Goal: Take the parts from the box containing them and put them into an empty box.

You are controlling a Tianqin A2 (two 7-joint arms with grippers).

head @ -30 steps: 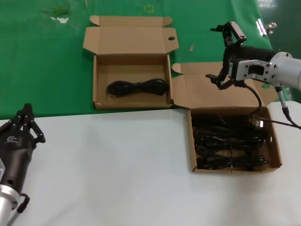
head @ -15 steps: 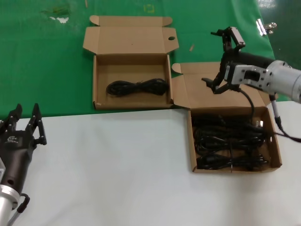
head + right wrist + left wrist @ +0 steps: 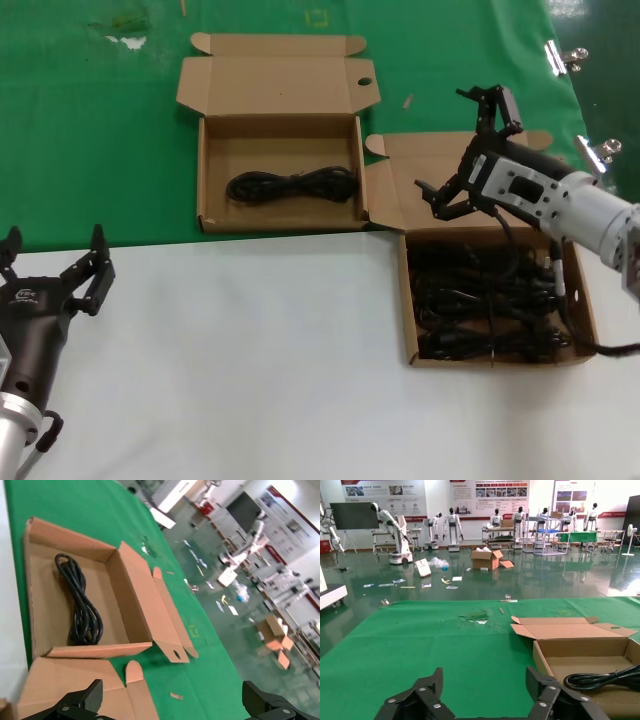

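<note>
Your right tool hangs wide open and empty over the lid of the full box at right of frame; bring it down over the cables, pinch one bundle mid-length; the far box holds one already; left tool waits open, lower left.

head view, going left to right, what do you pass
left gripper → box with one cable bundle → box full of cables, with the right gripper over its lid
</note>
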